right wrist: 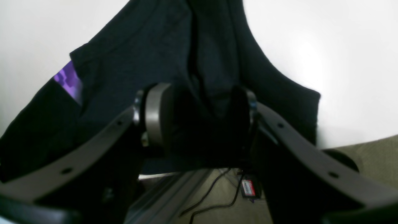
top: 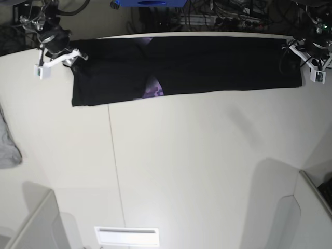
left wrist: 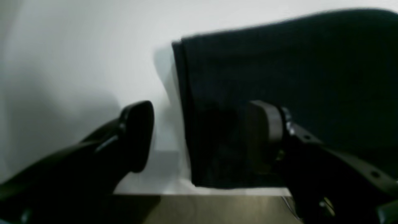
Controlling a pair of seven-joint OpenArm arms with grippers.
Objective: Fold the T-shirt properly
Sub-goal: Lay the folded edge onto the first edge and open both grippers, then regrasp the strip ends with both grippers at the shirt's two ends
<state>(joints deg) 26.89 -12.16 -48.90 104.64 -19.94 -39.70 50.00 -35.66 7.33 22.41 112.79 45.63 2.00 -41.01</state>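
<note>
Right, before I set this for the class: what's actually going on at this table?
A two-armed robot is folding a black T-shirt, which lies as a long band along the far edge of the white table. The right pincer is closing over cloth at one end, where a bit of purple print shows. The left pincer is open at the other end, one finger over the cloth, one beside it over the table. A grey cloth lies apart at the table's edge.

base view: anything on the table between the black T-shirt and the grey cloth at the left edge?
Nothing. In the base view, only bare white table separates the T-shirt from the grey cloth.
</note>
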